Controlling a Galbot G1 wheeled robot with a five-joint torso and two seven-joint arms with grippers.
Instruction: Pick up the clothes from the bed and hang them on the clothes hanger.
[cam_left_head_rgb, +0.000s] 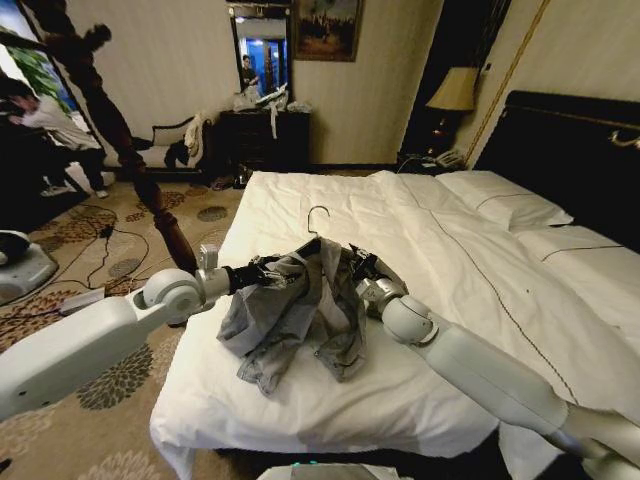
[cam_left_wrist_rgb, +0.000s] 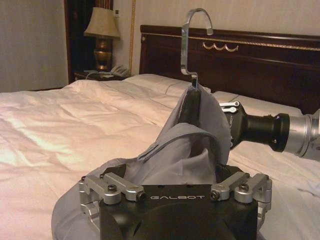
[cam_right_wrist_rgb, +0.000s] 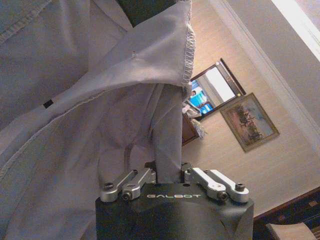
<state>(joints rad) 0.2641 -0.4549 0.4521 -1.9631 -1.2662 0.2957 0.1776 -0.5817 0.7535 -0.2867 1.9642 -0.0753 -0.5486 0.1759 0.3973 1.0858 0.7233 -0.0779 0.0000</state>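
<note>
Both arms reach over the near part of the bed (cam_left_head_rgb: 330, 400), meeting at the grey clothes (cam_left_head_rgb: 300, 310). The left tool (cam_left_head_rgb: 268, 272) is buried in the fabric, with its fingers open. The right tool (cam_right_wrist_rgb: 169, 176) is clamped on a strip of the clothes. Above, the clothes hanger (cam_left_wrist_rgb: 192, 40) pokes its silvery hook out of the collar. Farther off stands the dark headboard (cam_left_wrist_rgb: 260, 60).

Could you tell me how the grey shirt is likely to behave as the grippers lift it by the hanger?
The clothes will probably stay floppy: they drape in wrinkled folds from the clothes hanger down to the bed. They look thin and light. Held by the right gripper only, loose fabric may sag or slide off.
</note>
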